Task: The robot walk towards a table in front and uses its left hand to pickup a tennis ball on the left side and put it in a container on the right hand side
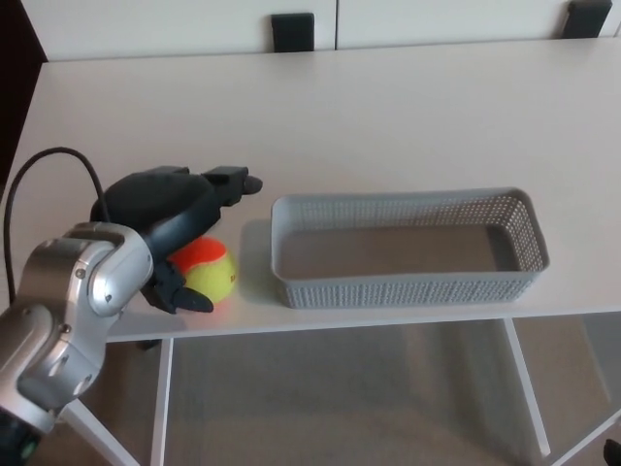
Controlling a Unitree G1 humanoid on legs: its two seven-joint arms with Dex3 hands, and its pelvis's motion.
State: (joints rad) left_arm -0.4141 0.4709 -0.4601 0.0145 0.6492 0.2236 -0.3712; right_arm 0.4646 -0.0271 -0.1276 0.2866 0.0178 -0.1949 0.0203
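A tennis ball, half orange and half yellow-green, rests on the white table near its front left edge. My left hand comes in from the lower left and arches over the ball. Its fingers stretch out above and past the ball, and the thumb lies low on the ball's near side. The hand looks open, not closed on the ball. The grey perforated container stands just right of the ball, long side across the table, with nothing in it. Just a dark tip of my right hand shows at the lower right corner.
A black cable loops over my left forearm. The table's front edge runs just below the ball and the container, with floor and white table legs beneath. Two dark cabinet handles show beyond the far edge.
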